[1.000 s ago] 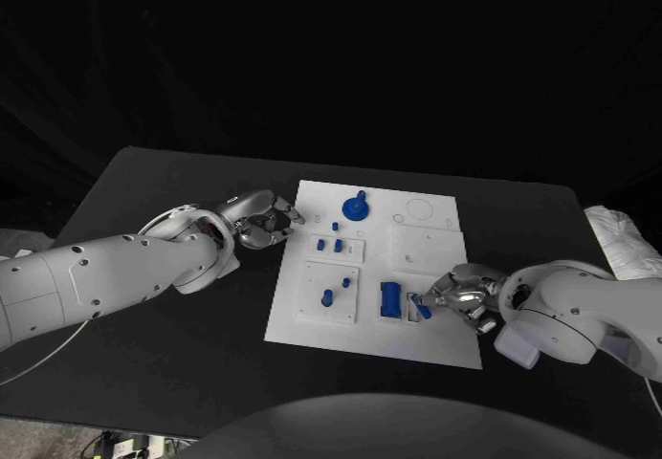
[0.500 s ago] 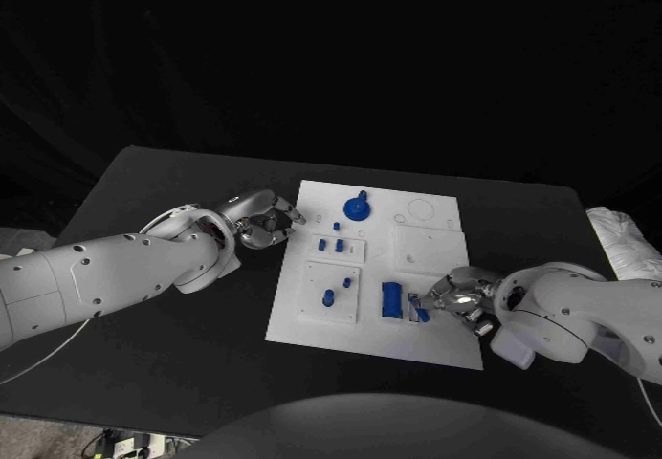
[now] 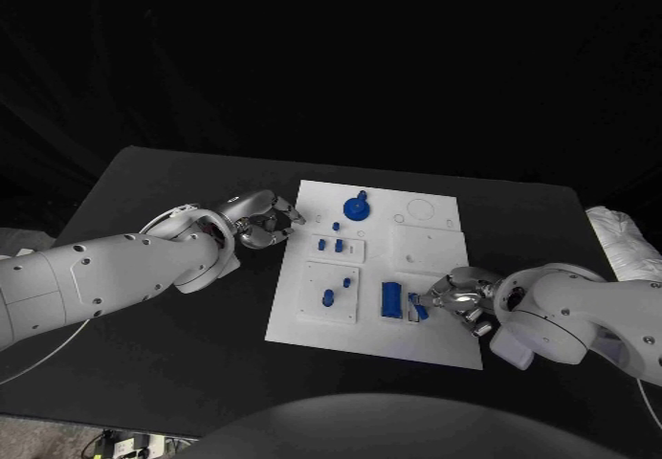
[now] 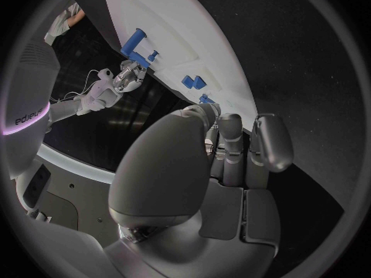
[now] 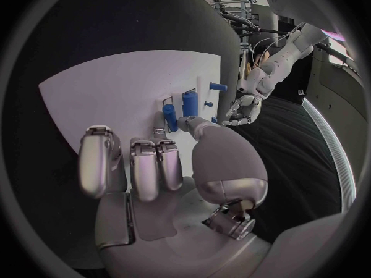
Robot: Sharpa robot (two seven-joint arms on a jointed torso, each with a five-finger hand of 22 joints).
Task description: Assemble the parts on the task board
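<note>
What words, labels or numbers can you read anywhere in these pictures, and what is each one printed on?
"edieue", or something close to it: dark sideways lettering on the robot's white body in the left wrist view; the letters bend and blur, so the reading is uncertain.
No readable text on the task board, the blue parts, the table, the left hand or the right hand.

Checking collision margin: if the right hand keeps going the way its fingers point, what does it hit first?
Most likely the small blue part at its fingertips, with the larger blue block just beyond, on the task board. The right hand points toward the board's middle; contact unclear.
</note>
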